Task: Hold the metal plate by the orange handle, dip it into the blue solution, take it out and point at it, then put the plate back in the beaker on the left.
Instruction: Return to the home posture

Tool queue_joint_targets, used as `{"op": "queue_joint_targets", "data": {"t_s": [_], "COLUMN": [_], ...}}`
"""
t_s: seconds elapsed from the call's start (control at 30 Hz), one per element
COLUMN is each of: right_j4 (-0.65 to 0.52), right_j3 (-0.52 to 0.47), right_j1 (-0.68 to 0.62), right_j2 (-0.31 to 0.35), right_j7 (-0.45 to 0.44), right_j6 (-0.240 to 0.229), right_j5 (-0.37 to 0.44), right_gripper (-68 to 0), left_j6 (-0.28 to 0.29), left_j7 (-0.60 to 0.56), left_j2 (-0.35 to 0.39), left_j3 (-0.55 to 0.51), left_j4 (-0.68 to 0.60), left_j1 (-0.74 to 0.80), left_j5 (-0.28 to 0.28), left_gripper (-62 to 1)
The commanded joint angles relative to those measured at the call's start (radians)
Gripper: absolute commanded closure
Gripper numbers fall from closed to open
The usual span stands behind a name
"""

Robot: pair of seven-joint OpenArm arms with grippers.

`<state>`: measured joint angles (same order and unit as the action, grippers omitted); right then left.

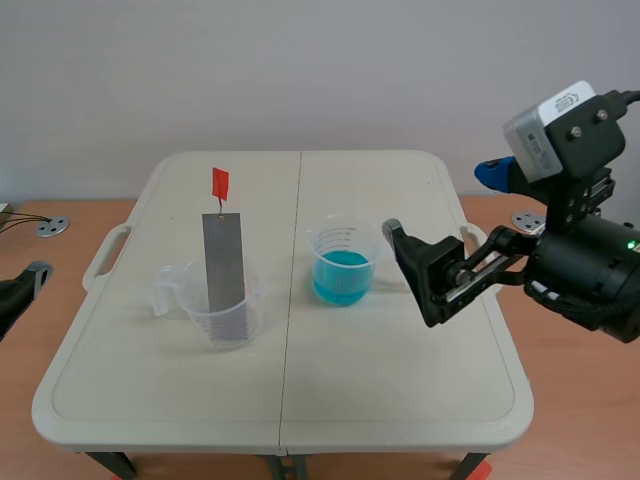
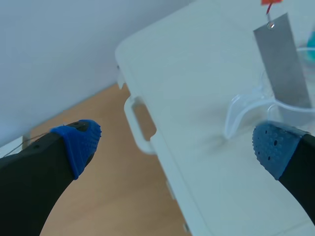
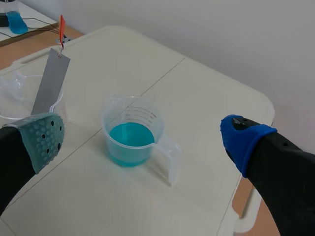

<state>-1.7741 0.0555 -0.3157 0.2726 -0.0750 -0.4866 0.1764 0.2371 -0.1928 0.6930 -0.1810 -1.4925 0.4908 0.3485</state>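
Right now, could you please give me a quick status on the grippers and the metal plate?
Left gripper open, right gripper open. Metal plate stands in left beaker, orange handle up. Nothing blocking.

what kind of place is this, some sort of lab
Probably a robotics lab staging a small chemistry demo: a black robot arm beside a white folding table, a clear beaker of blue solution, and a metal plate standing in a second beaker.

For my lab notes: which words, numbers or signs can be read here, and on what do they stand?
No text can be read.
Scale on the blue-solution beaker: too small.
Scale on the left beaker: too small.
Mark on the wrist camera: blurred.
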Motion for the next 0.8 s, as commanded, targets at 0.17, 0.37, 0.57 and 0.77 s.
{"op": "queue_joint_targets", "data": {"t_s": [0.17,0.37,0.57,0.77], "right_j4": [-0.108,-0.144,-0.146,-0.150], "right_j3": [-0.018,-0.030,-0.040,-0.044], "right_j1": [-0.059,-0.116,-0.173,-0.191], "right_j2": [0.027,0.043,0.046,0.046], "right_j7": [0.021,0.017,-0.045,-0.058], "right_j6": [0.000,0.020,0.031,0.035], "right_j5": [0.010,-0.024,-0.080,-0.087], "right_gripper": [-66.5,-66.5,-66.5,-66.5], "left_j6": [-0.003,-0.006,-0.006,-0.002], "left_j7": [-0.091,-0.104,-0.091,-0.072], "left_j2": [0.023,0.040,0.040,0.040], "left_j3": [0.133,0.250,0.293,0.311], "left_j4": [-0.011,-0.031,-0.102,-0.149], "left_j1": [-0.075,-0.150,-0.213,-0.225], "left_j5": [0.007,0.007,0.007,0.007], "left_gripper": [-62.3,-62.3,-62.3,-62.3]}}
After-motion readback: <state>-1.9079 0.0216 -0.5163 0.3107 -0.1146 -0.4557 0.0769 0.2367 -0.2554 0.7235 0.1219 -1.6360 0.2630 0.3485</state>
